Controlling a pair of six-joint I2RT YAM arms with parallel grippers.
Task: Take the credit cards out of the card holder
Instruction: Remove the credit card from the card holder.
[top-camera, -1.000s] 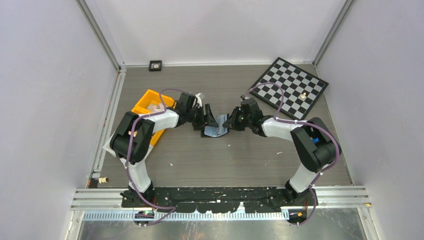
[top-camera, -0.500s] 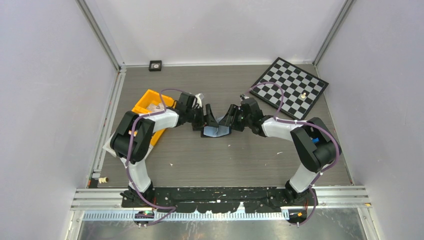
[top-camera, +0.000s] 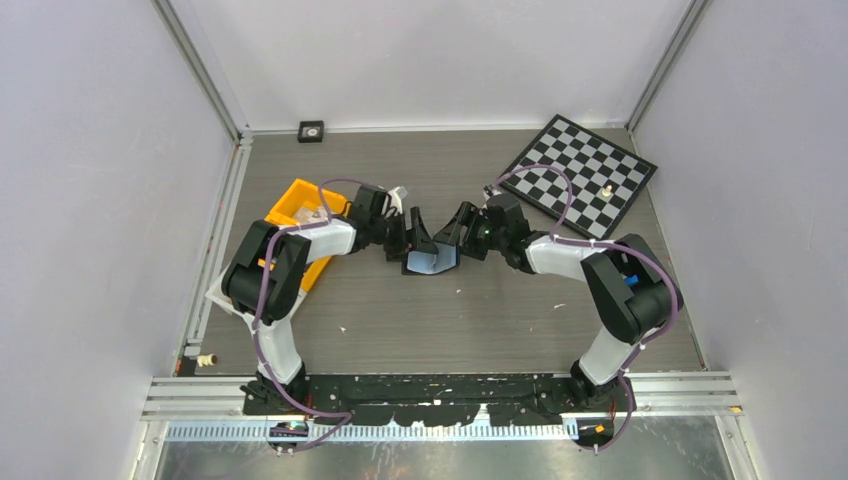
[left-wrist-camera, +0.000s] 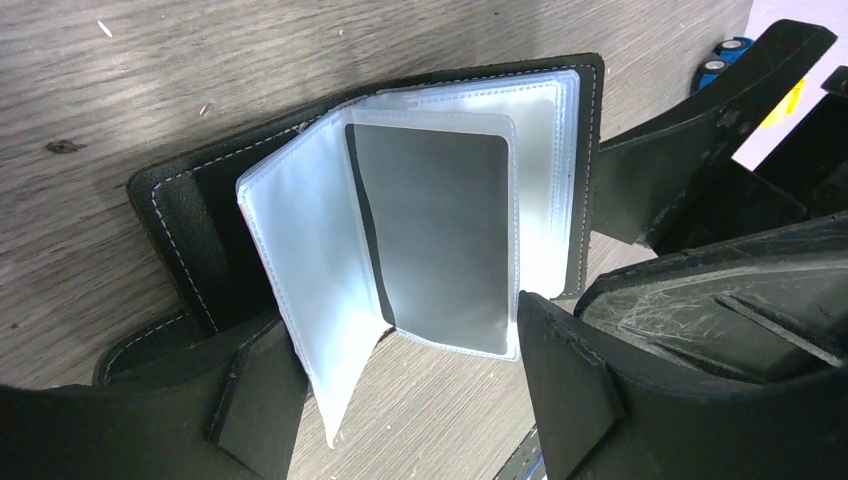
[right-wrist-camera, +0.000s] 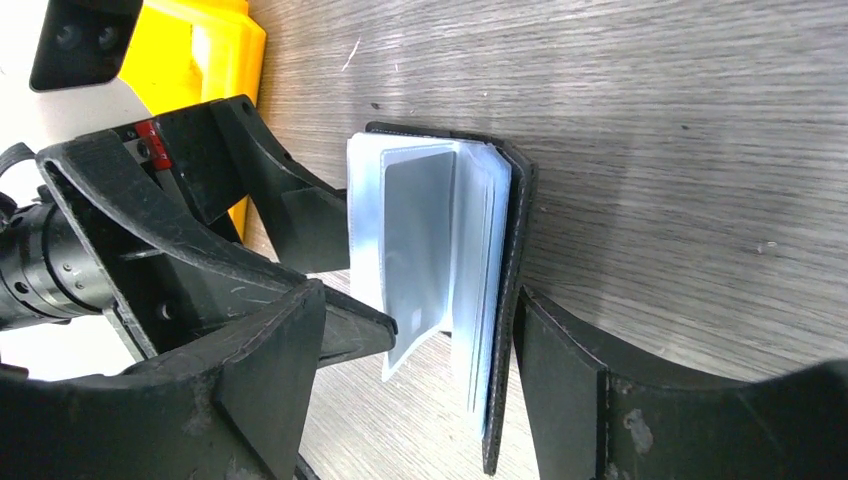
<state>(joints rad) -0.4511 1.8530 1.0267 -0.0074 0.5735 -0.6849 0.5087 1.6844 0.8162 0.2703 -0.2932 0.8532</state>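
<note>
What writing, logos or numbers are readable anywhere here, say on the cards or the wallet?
No text can be read in any view.
Credit card showing in the open card holder: plain grey face, no print visible.
Yellow tag at the upper right of the left wrist view: too small and blurred to read.
Chessboard: squares only, no markings.

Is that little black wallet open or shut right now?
Open. The card holder lies spread, its clear sleeves fanned out, a grey card inside one.
</note>
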